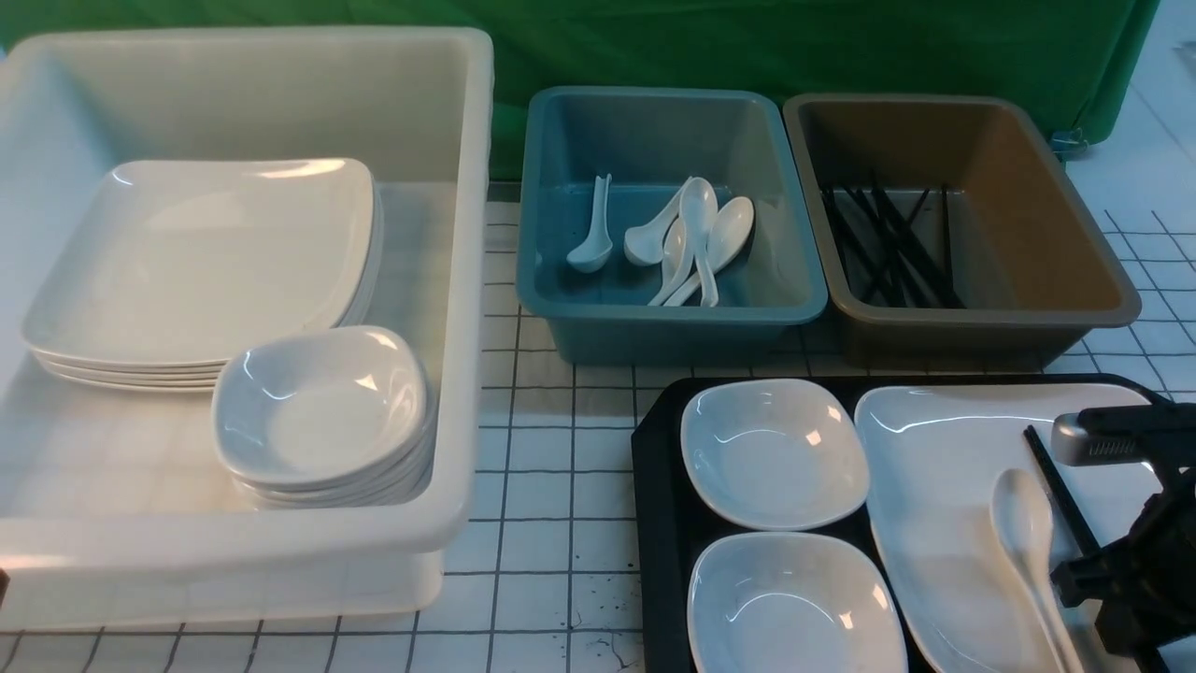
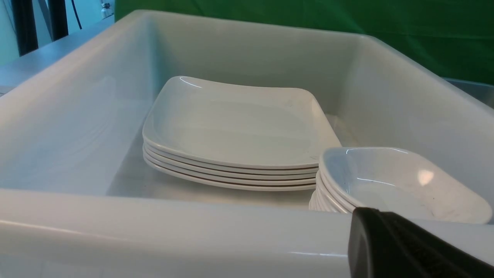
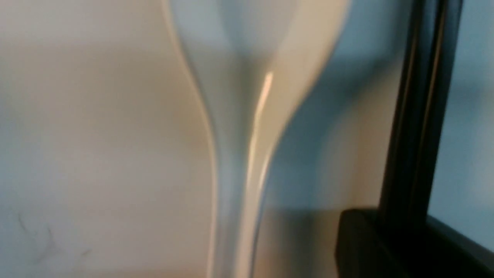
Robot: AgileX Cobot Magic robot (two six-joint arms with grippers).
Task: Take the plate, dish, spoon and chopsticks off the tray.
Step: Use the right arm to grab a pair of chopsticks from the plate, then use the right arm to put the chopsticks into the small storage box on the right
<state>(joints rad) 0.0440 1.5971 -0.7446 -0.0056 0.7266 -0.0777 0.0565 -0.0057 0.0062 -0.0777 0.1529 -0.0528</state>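
The black tray (image 1: 659, 486) lies at the front right. On it stand two small white dishes (image 1: 771, 453) (image 1: 790, 603) and the large white plate (image 1: 934, 523). The white spoon (image 1: 1023, 523) and the black chopsticks (image 1: 1056, 486) lie on the plate. My right gripper (image 1: 1074, 575) is low over the plate at the chopsticks' near end. In the blurred right wrist view the chopsticks (image 3: 417, 116) run into its finger (image 3: 366, 247), beside the spoon's handle (image 3: 247, 154). My left gripper (image 2: 361, 220) is shut and empty, just outside the white tub's near wall.
A big white tub (image 1: 467, 280) at the left holds stacked plates (image 1: 206, 252) and stacked dishes (image 1: 318, 402). Behind the tray, a blue tub (image 1: 533, 234) holds several spoons and a brown tub (image 1: 1074, 234) holds several chopsticks.
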